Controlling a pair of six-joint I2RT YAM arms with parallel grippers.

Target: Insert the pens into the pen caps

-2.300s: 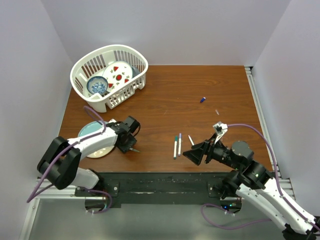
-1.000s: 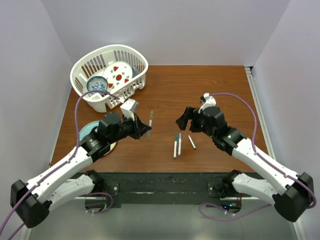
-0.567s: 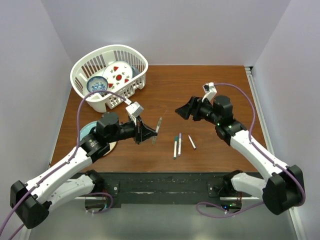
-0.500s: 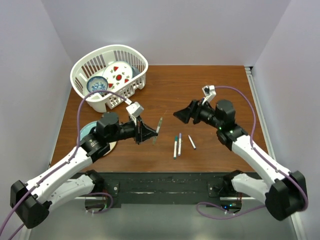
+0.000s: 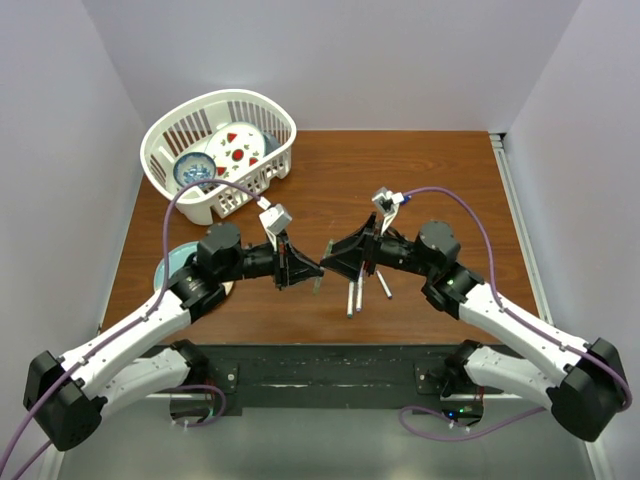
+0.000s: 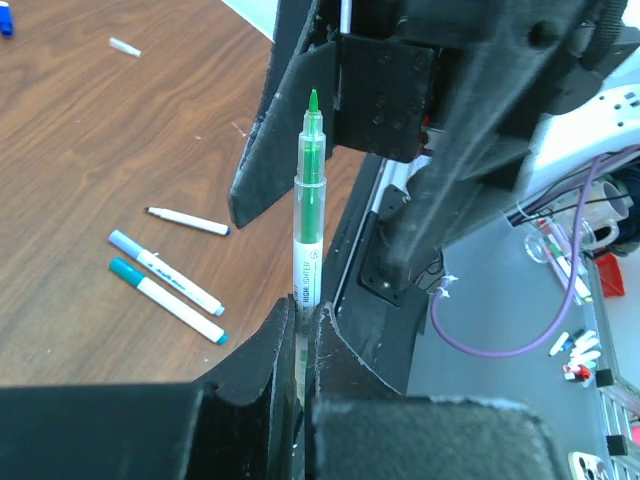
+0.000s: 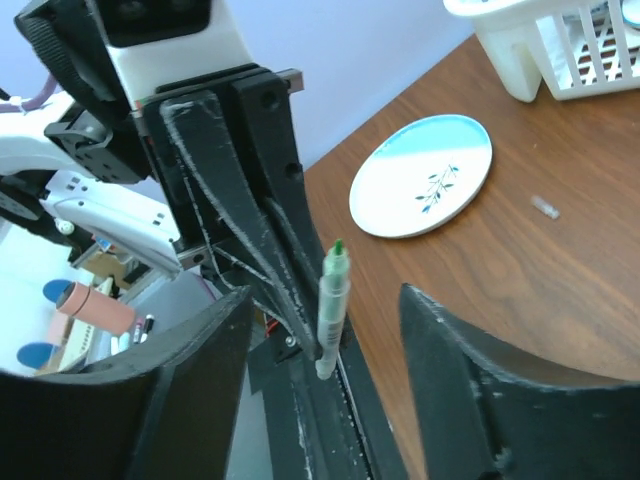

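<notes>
Left gripper point(image 6: 303, 315) clamps the green pen point(image 6: 309, 200), tip bare. Right gripper point(image 7: 325, 300), wide and empty, faces it from 3 o'clock. This is likely a handover, and the next move needs a centred grip on the barrel.

**Grippers meet tip to tip over the table**

We see the left gripper point(image 5: 312, 270) and the right gripper point(image 5: 334, 262) pointing at each other, their fingertips almost touching. Between them stands a pen point(image 5: 326, 249), crosswise to the left fingers and gripped at their tips. The right fingers look spread apart on either side of it.

Three loose pens point(image 5: 352, 298) lie on the table point(image 5: 450, 170) just below and behind the right fingers, two side by side and one apart.

A plate point(image 5: 172, 262) shows well behind the left fingers, partly under that arm. A white basket point(image 5: 165, 135) of dishes sits far beyond them.
</notes>
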